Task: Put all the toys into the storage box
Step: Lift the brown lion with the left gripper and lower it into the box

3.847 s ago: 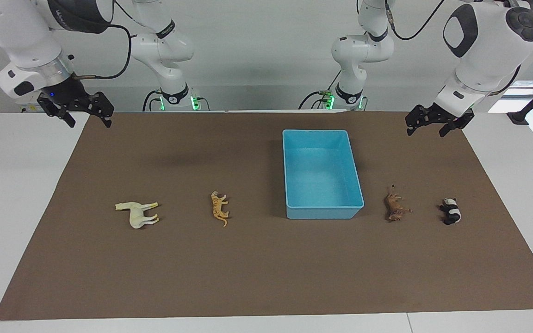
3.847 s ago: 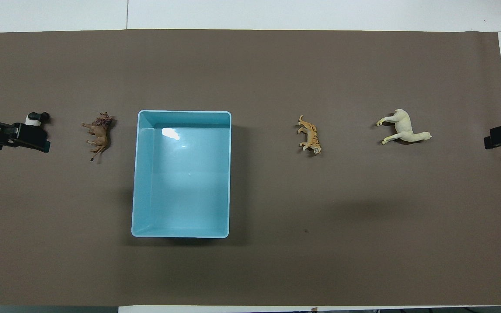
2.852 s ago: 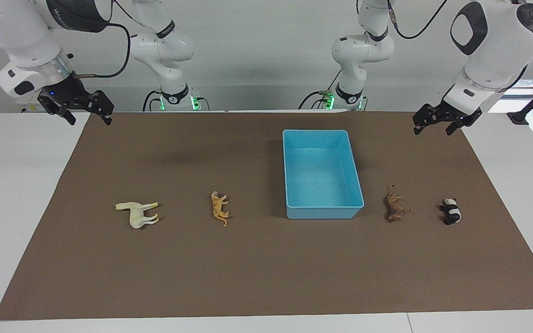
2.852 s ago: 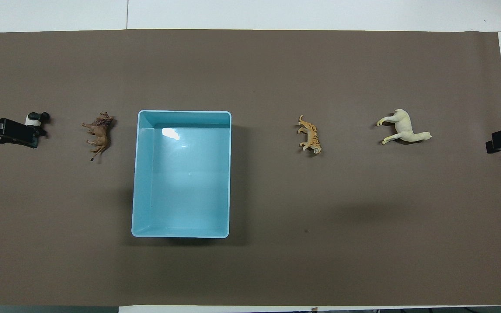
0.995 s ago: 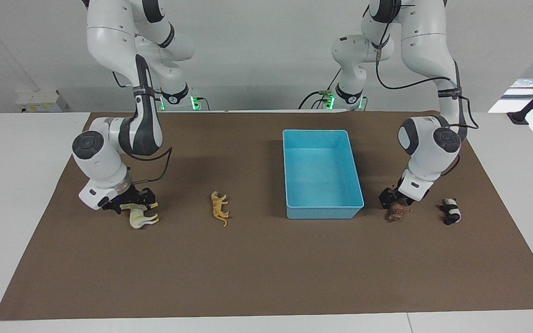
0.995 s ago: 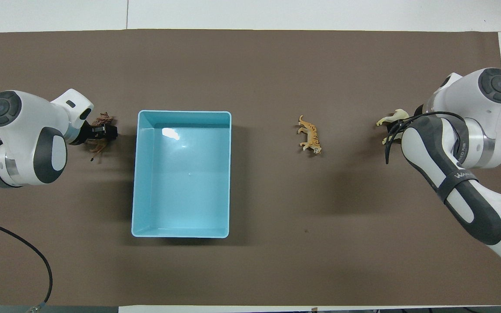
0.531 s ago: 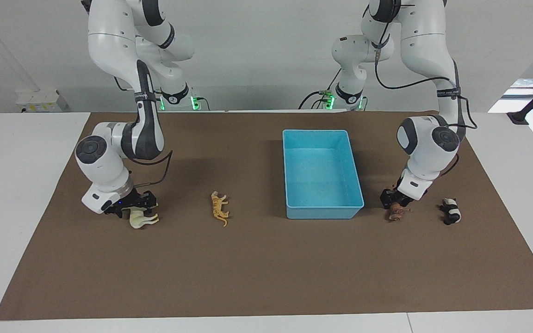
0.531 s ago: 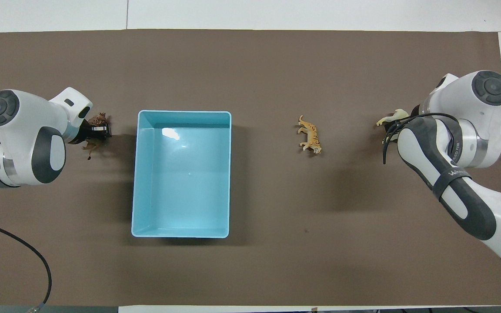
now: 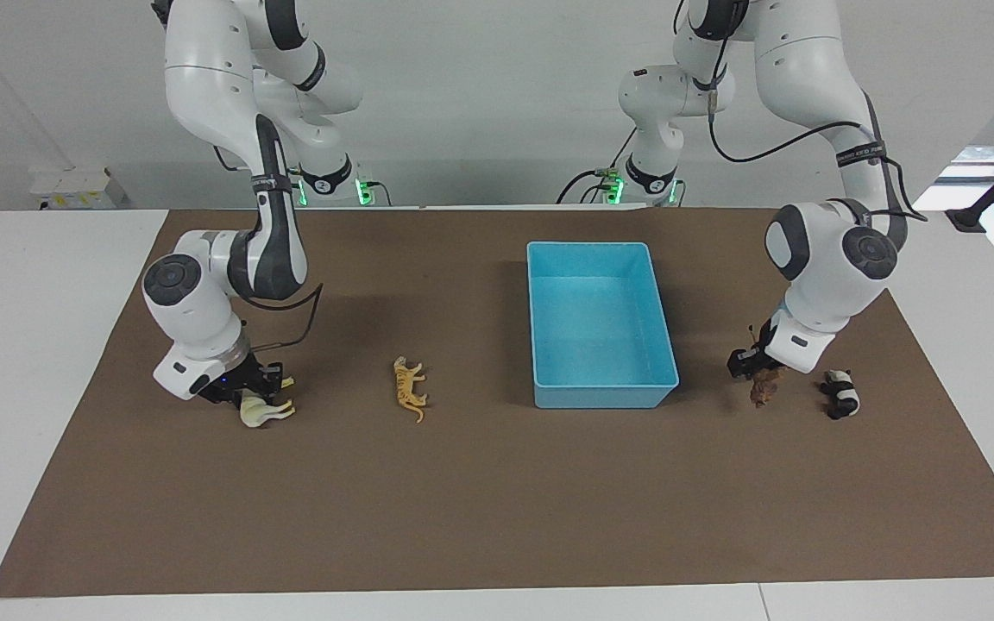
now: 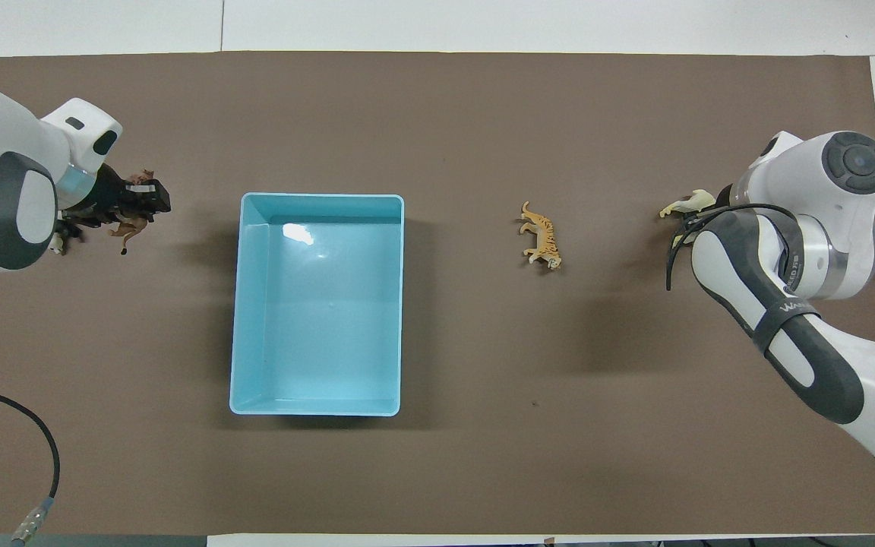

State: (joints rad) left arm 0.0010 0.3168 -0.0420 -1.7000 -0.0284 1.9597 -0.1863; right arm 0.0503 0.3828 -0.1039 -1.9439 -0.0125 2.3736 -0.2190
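**Both arms down on toys at the table's two ends**

The box point(image 9: 600, 323) sits on the brown mat point(image 9: 497, 500), nearest the robots of all the task's things, its long axis running from the robots outward; nothing lies in it.

Farther out, four toys stand roughly in one line across the mat. The tiger point(image 9: 409, 388) lies on its side between the box and the right arm's end, its body pointing away from the robots.

The left gripper point(image 9: 754, 369) is closed on the lion point(image 9: 764, 386), which hangs from the fingertips just clear of the mat between box and panda point(image 9: 840, 393). In the overhead view the arm covers nearly all of the panda, and the lion point(image 10: 130, 222) shows only partly under the gripper point(image 10: 141, 199).

The right gripper point(image 9: 251, 388) is down over the horse point(image 9: 266, 409), which lies on its side; how tightly the fingers have closed on it cannot be told. From overhead only the horse's hind end point(image 10: 687, 203) and legs show past the arm.
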